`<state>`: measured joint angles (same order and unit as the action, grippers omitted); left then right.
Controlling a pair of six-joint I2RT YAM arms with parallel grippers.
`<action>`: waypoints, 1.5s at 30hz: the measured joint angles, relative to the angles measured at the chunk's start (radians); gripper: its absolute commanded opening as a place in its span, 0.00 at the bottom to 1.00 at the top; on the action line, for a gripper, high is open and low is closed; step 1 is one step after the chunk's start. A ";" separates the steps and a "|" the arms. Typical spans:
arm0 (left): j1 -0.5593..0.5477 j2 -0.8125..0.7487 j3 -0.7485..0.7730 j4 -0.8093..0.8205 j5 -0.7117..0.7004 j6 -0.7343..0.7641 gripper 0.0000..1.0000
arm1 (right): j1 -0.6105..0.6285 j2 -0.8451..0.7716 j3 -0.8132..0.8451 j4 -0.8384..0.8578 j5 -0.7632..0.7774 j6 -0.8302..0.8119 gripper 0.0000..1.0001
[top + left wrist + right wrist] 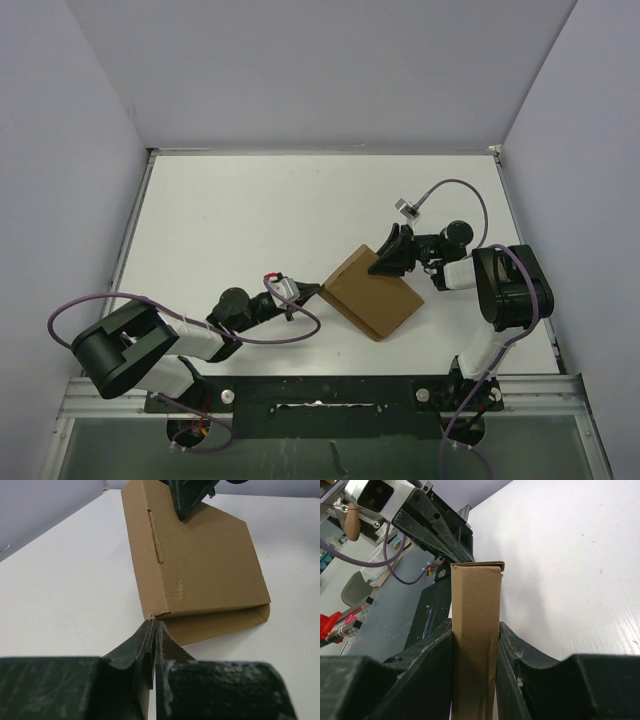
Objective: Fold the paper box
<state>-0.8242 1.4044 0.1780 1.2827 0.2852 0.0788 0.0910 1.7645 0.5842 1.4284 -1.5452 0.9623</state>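
The paper box [374, 294] is a thin, folded brown cardboard mailer lying mid-table, turned diagonally. My right gripper [383, 265] is shut on its far edge; in the right wrist view the box [476, 595] stands edge-on, squeezed between both fingers [440, 645]. My left gripper [320, 289] is shut, and its tips [154, 623] touch the box's near left corner [151, 615]. Whether any cardboard is pinched there I cannot tell. The left wrist view shows the box top [205, 560] with a slot in its side wall and a lower flap [220, 625] sticking out underneath.
The white table [230, 220] is enclosed by pale walls on three sides. A metal rail [320, 385] with the arm bases runs along the near edge. Purple cables [90, 305] loop beside each arm.
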 measured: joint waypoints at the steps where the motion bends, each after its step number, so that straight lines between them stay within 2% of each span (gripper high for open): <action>1: 0.000 0.000 -0.001 0.001 0.002 0.005 0.00 | 0.000 0.000 0.000 0.000 0.000 0.002 0.00; 18: 0.000 0.000 -0.010 0.000 0.041 0.043 0.00 | -0.037 0.019 0.000 -0.001 0.022 0.011 0.00; 22: -0.001 0.000 -0.010 0.002 0.025 0.040 0.13 | -0.037 0.019 0.000 -0.001 0.022 0.011 0.00; 31: -0.001 -0.002 -0.011 -0.007 -0.047 -0.013 0.27 | -0.037 0.019 0.000 0.000 0.022 0.011 0.00; 37: -0.001 -0.002 0.007 -0.035 -0.084 -0.053 0.31 | -0.031 0.019 0.000 0.000 0.022 0.011 0.00; 45: -0.001 0.010 0.060 -0.055 -0.117 -0.100 0.29 | -0.030 0.019 0.000 0.000 0.022 0.010 0.00</action>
<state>-0.8249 1.4139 0.2375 1.2282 0.1677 -0.0216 0.0608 1.7832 0.5842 1.4281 -1.5230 0.9726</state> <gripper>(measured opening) 0.297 0.315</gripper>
